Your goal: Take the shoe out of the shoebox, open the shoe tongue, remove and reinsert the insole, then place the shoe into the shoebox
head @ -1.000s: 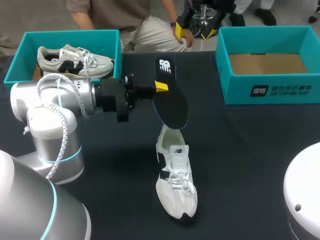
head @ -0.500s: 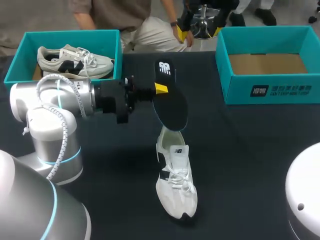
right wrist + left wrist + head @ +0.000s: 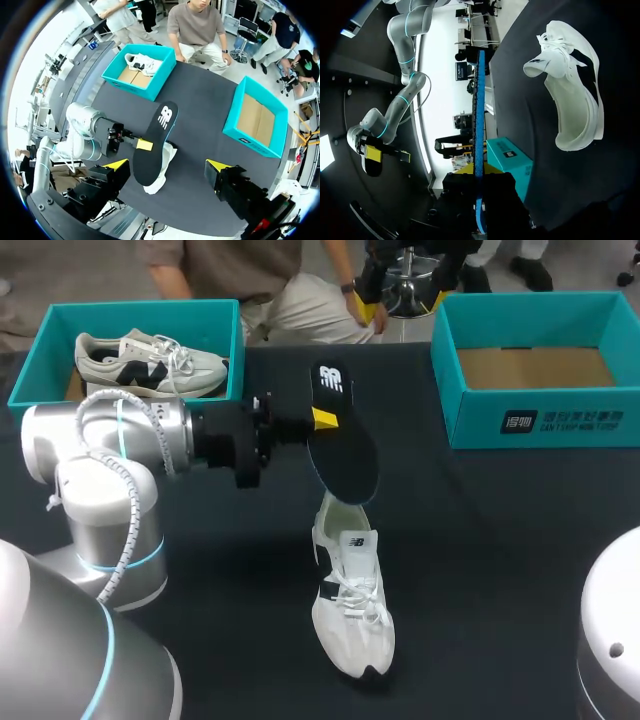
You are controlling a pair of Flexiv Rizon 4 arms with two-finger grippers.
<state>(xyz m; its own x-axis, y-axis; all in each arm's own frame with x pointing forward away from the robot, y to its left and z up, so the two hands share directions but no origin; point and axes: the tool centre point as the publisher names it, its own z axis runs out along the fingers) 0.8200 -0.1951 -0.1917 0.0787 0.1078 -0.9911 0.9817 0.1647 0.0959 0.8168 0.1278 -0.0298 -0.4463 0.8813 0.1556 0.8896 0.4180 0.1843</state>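
A white shoe [image 3: 350, 590] lies on the black table, toe toward the front edge. Above its heel opening hangs the black insole [image 3: 342, 450], pinched at its edge by my left gripper [image 3: 322, 420], which is shut on it. In the left wrist view the insole [image 3: 479, 115] shows edge-on between the fingers, with the shoe [image 3: 570, 105] off to one side below. My right gripper [image 3: 167, 165] stands open and empty, high above the table, looking down on the insole [image 3: 156, 140] and shoe [image 3: 159, 175]. An empty teal shoebox [image 3: 540, 420] sits at the back right.
A second teal box [image 3: 140, 306] at the back left holds another white shoe [image 3: 150, 358]. My left arm's silver body [image 3: 100, 470] fills the left side of the table. In the head view my right gripper [image 3: 401, 302] shows at the far edge.
The left gripper and the insole have drifted very slightly to the right. The shoe has stayed put, and the right gripper has moved slightly.
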